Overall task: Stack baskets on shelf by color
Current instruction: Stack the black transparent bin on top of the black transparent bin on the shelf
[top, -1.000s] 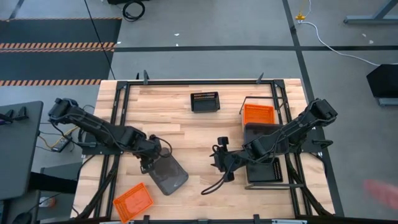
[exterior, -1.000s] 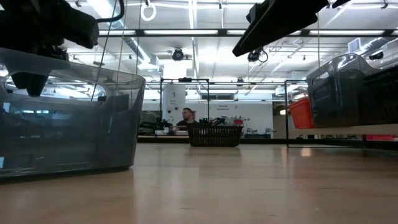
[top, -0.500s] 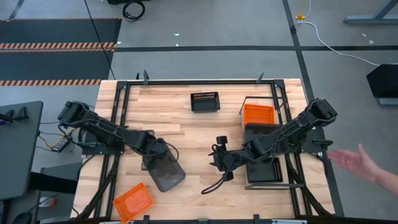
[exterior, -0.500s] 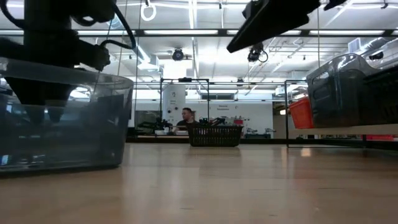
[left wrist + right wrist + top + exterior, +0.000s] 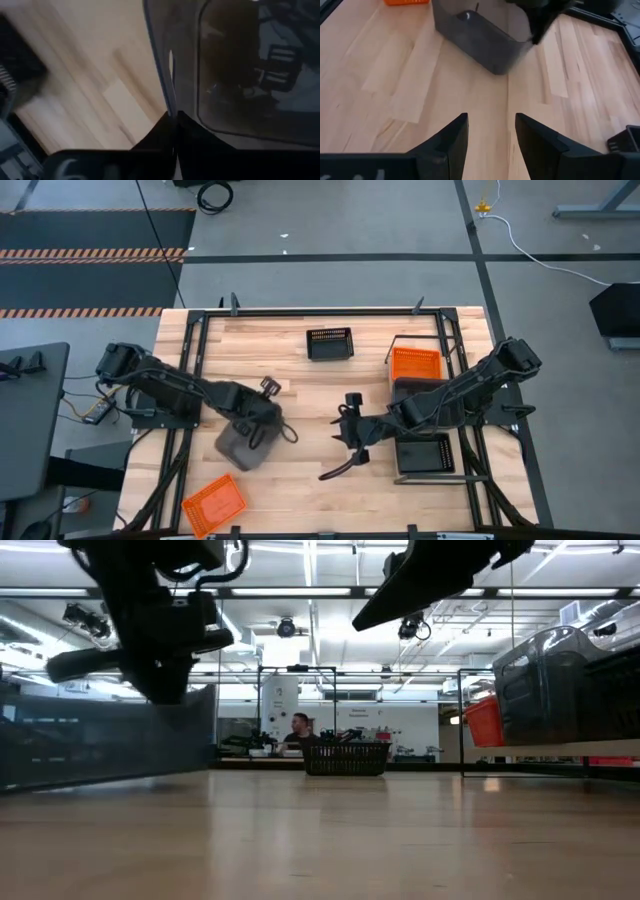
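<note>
A dark grey basket [image 5: 238, 448] is tilted above the table's near left part, with my left gripper [image 5: 262, 427] shut on its wall. My right gripper [image 5: 490, 131] hangs open near the table's middle [image 5: 346, 436], with nothing between its fingers. At the right, the shelf [image 5: 470, 430] carries an orange basket [image 5: 415, 363], a grey basket [image 5: 414, 392] and a black basket [image 5: 425, 453]. A black slatted basket [image 5: 329, 343] rests on its base at the far middle. Another orange basket [image 5: 213, 502] lies at the near left corner. My left gripper pinches the grey basket's side wall at its top rim [image 5: 170, 75], one finger inside the basket and one outside. The fingers come from above, slanting down. The basket hangs tilted, its held side raised off the table [image 5: 150, 745]; whether its other end touches, I cannot tell.
Dark metal frame rails run along the table's edges [image 5: 195, 360]. Bare wood lies between the two arms [image 5: 310, 410]. In the low view a person [image 5: 300, 728] sits far behind the table.
My left gripper has shut on the grey basket's wall. The basket, which lay flat on the table, now tips up and sits a little farther toward the left edge. A person's hand showed at the right edge and has gone.
</note>
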